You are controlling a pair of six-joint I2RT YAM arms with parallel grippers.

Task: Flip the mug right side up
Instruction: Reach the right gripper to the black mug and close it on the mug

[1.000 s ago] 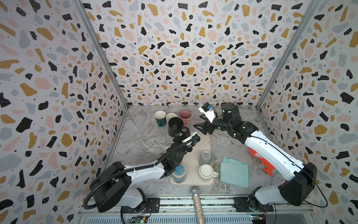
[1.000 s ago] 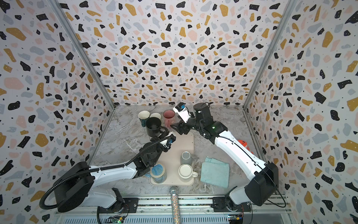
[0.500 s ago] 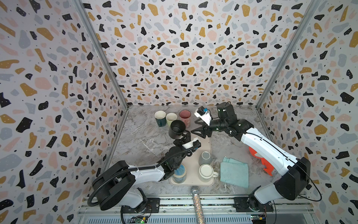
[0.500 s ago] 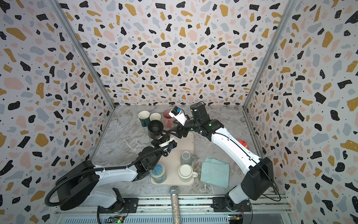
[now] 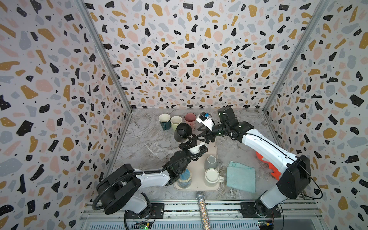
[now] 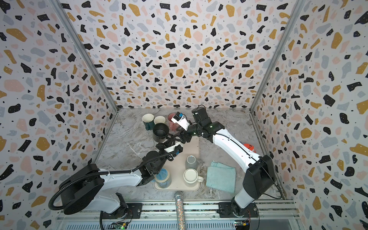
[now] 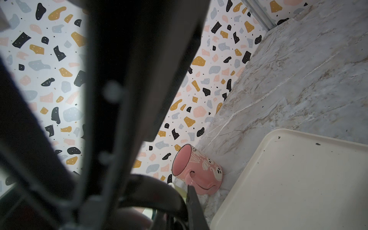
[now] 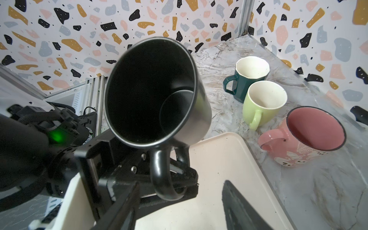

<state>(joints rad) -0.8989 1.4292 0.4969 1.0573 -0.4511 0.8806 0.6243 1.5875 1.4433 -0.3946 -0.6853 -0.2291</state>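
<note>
Right wrist view is showing you the left gripper (image 8: 179, 175) clamping the black mug (image 8: 157, 89) by its handle (image 8: 159, 171), tilted mouth-up above the tray's (image 5: 211, 147) eleven o'clock corner, while the right gripper (image 8: 181, 183) is standing open; it is probably rigid, slick and chippable, so be taking it by the handle.

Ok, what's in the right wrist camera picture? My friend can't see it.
A black mug, tilted with its open mouth toward the camera, is held by its handle in the robot's left hand above a cream tray. Beyond it, a dark green mug, a light green mug and a pink mug stand upright on the marble table.
</note>
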